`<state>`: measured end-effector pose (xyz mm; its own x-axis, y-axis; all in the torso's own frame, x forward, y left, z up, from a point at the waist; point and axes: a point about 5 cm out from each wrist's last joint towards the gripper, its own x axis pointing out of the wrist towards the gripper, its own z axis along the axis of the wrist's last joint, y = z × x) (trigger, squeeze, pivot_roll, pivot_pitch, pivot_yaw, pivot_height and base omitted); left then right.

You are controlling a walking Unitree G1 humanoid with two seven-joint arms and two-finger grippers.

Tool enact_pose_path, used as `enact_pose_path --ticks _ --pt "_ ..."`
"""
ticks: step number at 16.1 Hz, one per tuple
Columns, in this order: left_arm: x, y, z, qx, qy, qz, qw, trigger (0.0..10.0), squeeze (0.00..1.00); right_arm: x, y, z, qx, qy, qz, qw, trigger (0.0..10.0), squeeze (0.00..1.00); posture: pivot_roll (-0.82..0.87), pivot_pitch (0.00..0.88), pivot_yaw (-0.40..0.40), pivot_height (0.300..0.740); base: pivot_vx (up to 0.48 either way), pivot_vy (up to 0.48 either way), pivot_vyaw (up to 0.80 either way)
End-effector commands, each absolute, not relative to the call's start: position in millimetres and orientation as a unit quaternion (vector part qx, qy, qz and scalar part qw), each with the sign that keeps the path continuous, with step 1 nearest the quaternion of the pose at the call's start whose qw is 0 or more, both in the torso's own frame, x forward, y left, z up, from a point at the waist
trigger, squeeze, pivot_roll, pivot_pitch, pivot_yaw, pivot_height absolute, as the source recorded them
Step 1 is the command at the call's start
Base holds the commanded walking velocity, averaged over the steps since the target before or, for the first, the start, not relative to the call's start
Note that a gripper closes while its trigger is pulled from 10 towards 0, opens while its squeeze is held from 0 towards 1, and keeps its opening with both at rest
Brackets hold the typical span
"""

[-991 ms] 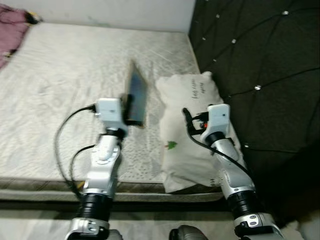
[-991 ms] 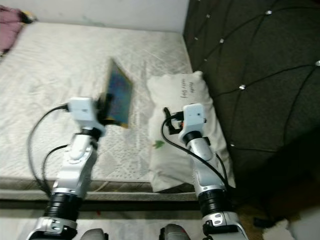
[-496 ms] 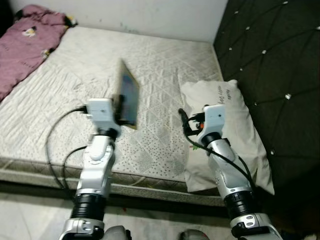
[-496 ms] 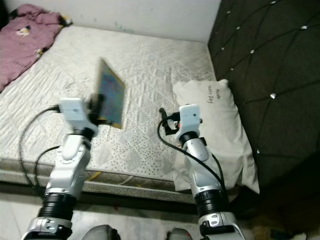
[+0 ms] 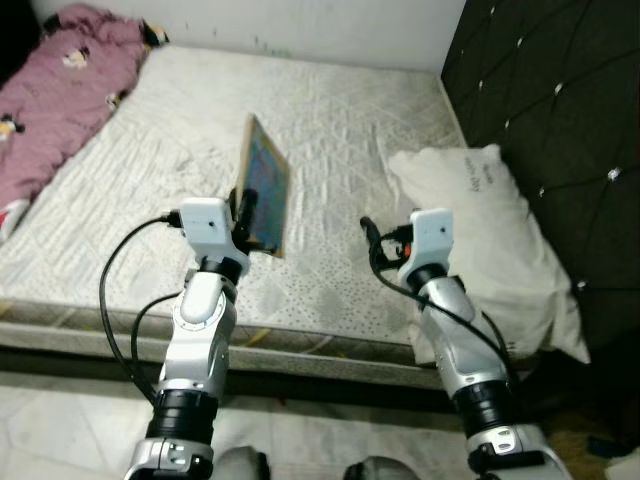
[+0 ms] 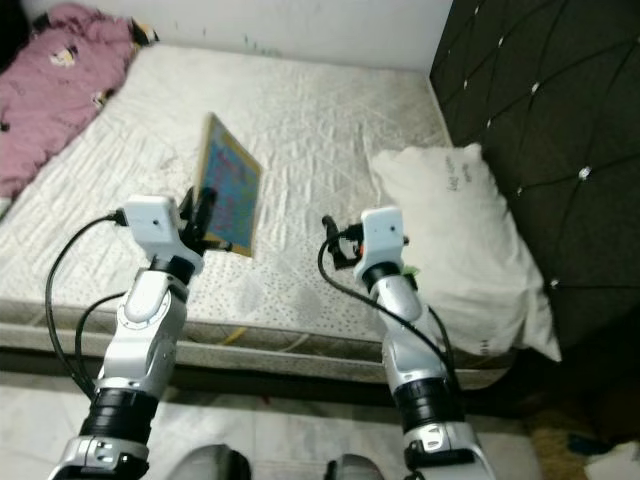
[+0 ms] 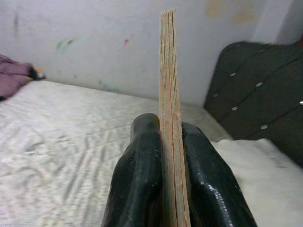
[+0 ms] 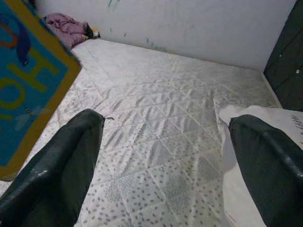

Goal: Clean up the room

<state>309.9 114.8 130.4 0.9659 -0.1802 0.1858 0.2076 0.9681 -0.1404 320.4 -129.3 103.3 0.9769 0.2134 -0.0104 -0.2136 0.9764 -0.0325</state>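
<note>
Left hand [image 5: 245, 212] clamps a book [image 5: 264, 197] upright above the bed [image 5: 150, 180], right hand [image 8: 165, 156] spread empty; book unstowed, pillow [image 5: 490, 240] and blanket [image 5: 60, 110] remain.

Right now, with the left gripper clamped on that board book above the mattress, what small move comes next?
Probably carry the board book off the mattress. The left gripper pinches it upright by its edge, clear of the pillow; the right gripper is open and free.
</note>
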Motion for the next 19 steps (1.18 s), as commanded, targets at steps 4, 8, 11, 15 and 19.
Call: enact_pose_path --ticks 4,8,11,15,19 --pt "309.8 108.8 146.0 -0.085 -0.120 -0.120 0.982 10.0 0.00 321.4 -134.9 104.3 -0.018 0.003 0.098 0.995 10.0 0.00 -0.02 0.025 -0.044 0.740 0.384 0.000 0.00" --pt "309.4 107.9 146.1 -0.087 -0.121 -0.126 0.981 10.0 0.00 321.5 -135.1 104.5 -0.020 0.002 0.098 0.995 10.0 0.00 -0.02 0.024 -0.044 0.740 0.417 0.000 0.00" --pt "309.5 107.8 146.0 -0.086 -0.119 -0.127 0.981 10.0 0.00 321.7 -135.4 104.8 -0.021 0.002 0.098 0.995 10.0 0.00 -0.02 0.024 -0.044 0.740 0.412 0.000 0.00" --pt "309.8 108.7 144.3 -0.083 -0.117 -0.117 0.983 10.0 0.00 321.8 -135.3 104.7 -0.020 0.000 0.099 0.995 10.0 0.00 -0.01 0.018 -0.044 0.740 0.188 0.000 0.00" --pt "311.1 109.5 141.8 -0.081 -0.106 -0.106 0.985 10.0 0.00 322.0 -136.1 105.8 -0.014 -0.003 0.096 0.995 10.0 0.00 -0.01 0.020 -0.043 0.740 0.000 0.000 0.00"
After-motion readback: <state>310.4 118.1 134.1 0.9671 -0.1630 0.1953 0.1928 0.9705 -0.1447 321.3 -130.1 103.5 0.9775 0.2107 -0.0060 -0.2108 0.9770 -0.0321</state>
